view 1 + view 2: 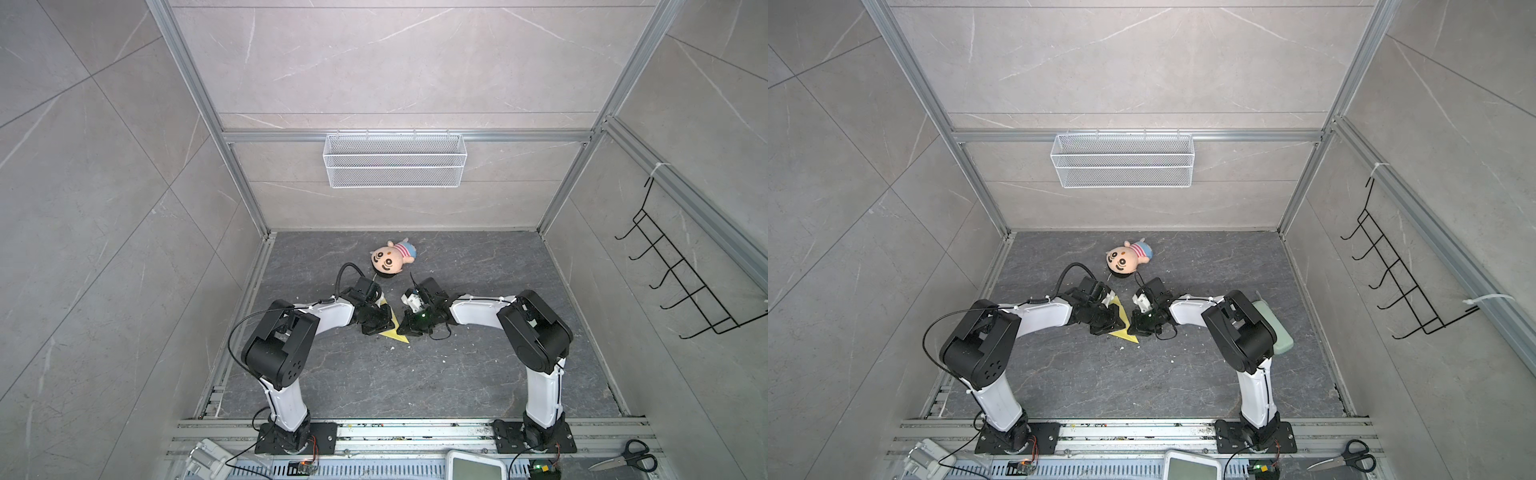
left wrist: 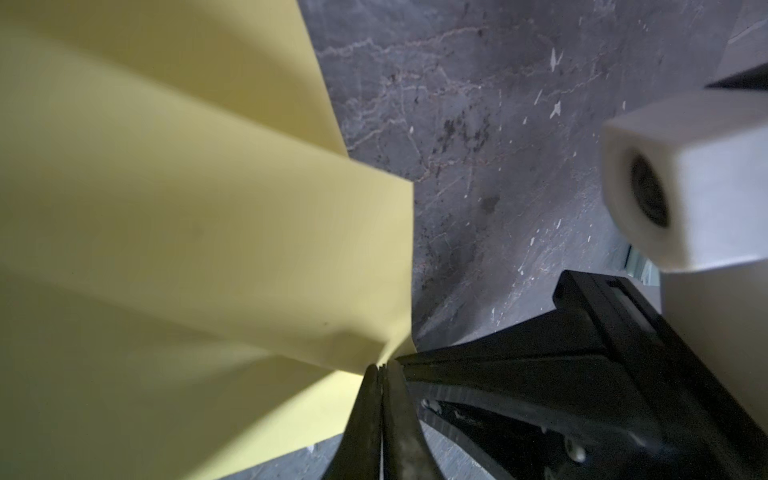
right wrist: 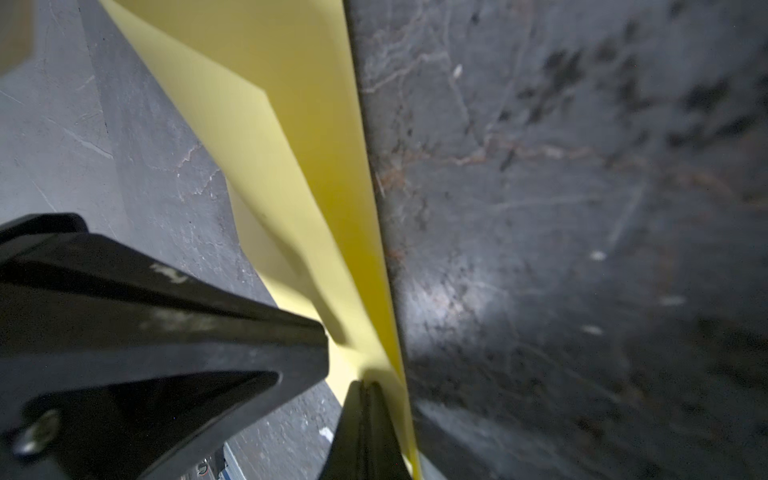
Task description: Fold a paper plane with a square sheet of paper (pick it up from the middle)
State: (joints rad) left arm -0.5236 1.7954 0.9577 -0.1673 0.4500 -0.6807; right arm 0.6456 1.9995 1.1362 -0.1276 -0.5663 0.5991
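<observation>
The square sheet of paper (image 1: 395, 335) (image 1: 1124, 321) is pale yellow and lies mid-table, folded into a pointed, dart-like paper plane shape. Its folded flaps fill the left wrist view (image 2: 208, 216) and run as a narrow strip through the right wrist view (image 3: 316, 174). My left gripper (image 1: 383, 329) (image 1: 1108, 328) (image 2: 380, 368) is shut, with a creased corner of the paper pinched at its tips. My right gripper (image 1: 401, 328) (image 1: 1133, 328) (image 3: 365, 384) is shut too, tips against the paper right beside the left tips. Whether it pinches the paper does not show.
A plush doll (image 1: 390, 259) lies just behind the grippers. A white wire basket (image 1: 394, 160) hangs on the back wall and a black hook rack (image 1: 681, 282) on the right wall. A pale green pad (image 1: 1273, 328) lies behind the right arm. Scissors (image 1: 627, 459) rest at the front right.
</observation>
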